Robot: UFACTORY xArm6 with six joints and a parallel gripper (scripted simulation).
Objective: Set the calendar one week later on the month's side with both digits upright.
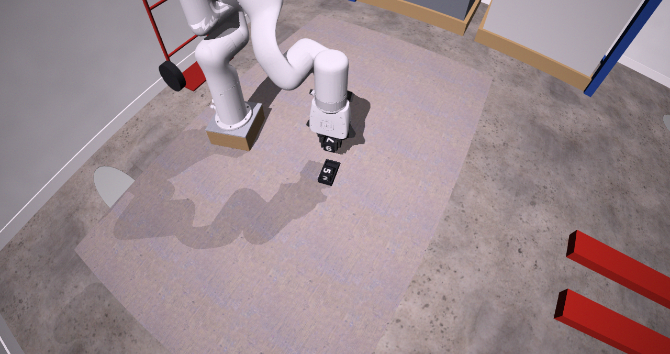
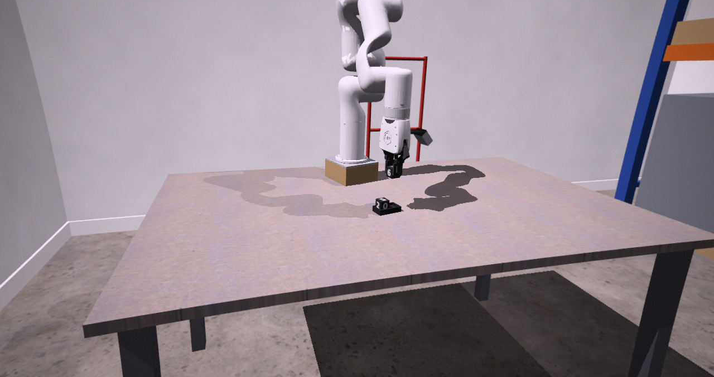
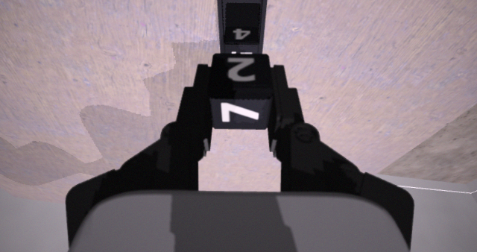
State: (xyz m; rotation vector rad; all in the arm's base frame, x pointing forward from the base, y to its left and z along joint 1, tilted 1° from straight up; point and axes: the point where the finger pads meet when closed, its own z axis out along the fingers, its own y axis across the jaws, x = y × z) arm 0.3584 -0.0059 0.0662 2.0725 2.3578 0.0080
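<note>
My gripper [image 3: 240, 83] is shut on a black digit cube [image 3: 240, 92] and holds it in the air. The wrist view shows a 2 and a 7 on it. The top view shows the held cube [image 1: 330, 143] with a 7 and a 6, and it also shows in the exterior view [image 2: 391, 171]. The black tray [image 1: 334, 172] lies flat on the table, a little in front of and below the gripper. The other cube [image 1: 326, 169] stands in it with a 5 on top. The tray's end towards the arm [image 2: 395, 207] is empty. I cannot read the month's name.
The arm's tan base block [image 2: 350, 170] stands on the table behind the tray. A red hand truck [image 1: 173, 66] is on the floor beyond the table. Red beams [image 1: 618, 291] lie on the floor at the lower right.
</note>
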